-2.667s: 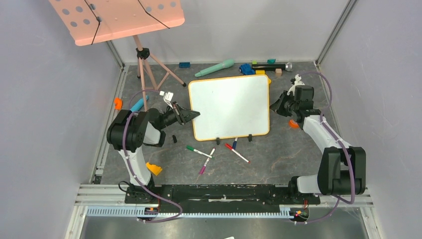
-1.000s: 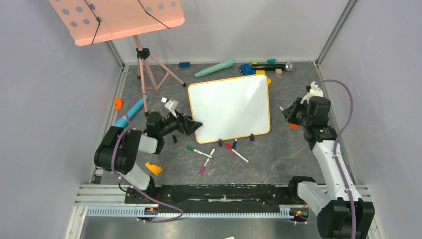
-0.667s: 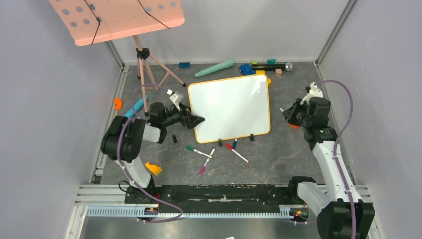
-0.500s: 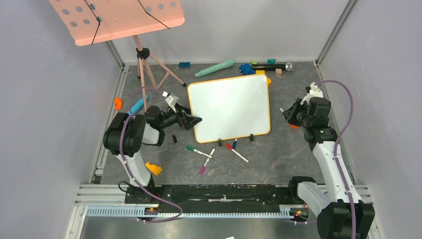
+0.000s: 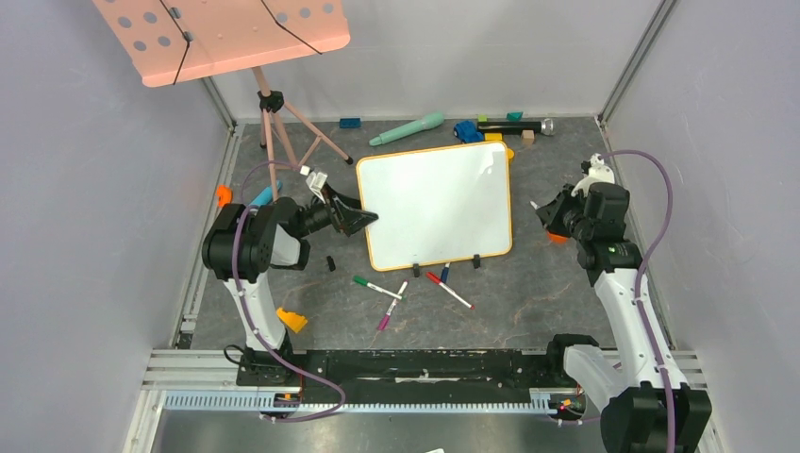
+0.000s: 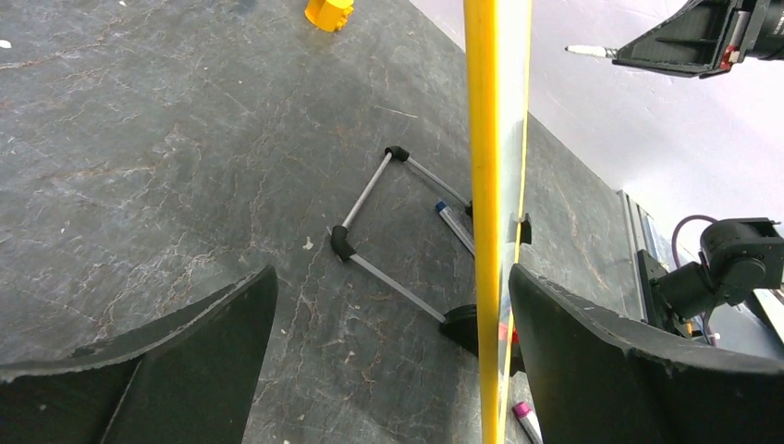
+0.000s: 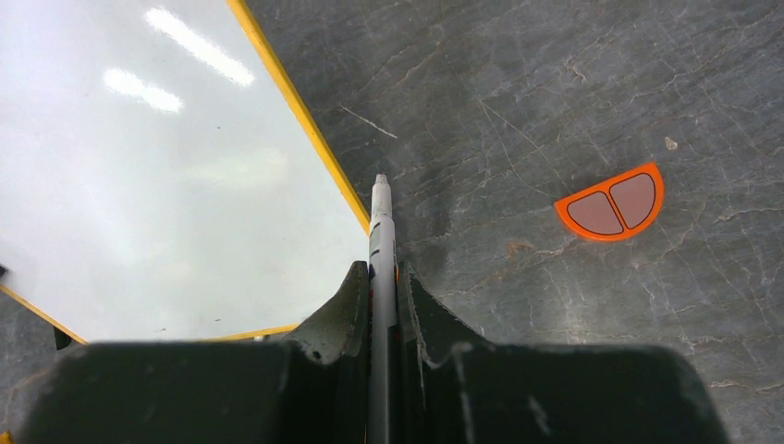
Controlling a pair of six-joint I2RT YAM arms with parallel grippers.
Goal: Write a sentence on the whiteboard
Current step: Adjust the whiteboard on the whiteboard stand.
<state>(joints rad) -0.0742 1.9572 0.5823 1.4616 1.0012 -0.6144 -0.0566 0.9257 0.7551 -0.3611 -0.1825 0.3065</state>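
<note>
Table (image 5: 528,302): dark grey, stone-look surface.
Whiteboard (image 5: 436,203): stands propped mid-table between the two arms, with an orange-yellow rim and a glossy white face.
Left gripper (image 5: 363,219): jaws spread wide, straddling the board's left edge.
Right gripper (image 5: 545,209): clamped on a marker, just right of the board.
Marker (image 7: 381,222): grey, tip pointing towards the rim, not touching it.
Loose pens (image 5: 377,287): scattered before the board's near edge.

Robotics lab test cell. Evidence: plain pale panel walls (image 5: 94,236) box in a dark stone-patterned table (image 5: 528,293) on three sides; aluminium framing (image 5: 179,363) along its near edge; two arm bases (image 5: 580,363) bolted there, purple cables (image 5: 666,208) exposed. Props scattered: whiteboard (image 5: 434,203), loose markers (image 5: 377,287), toy blocks (image 5: 350,123), pink music stand (image 5: 226,33).
</note>
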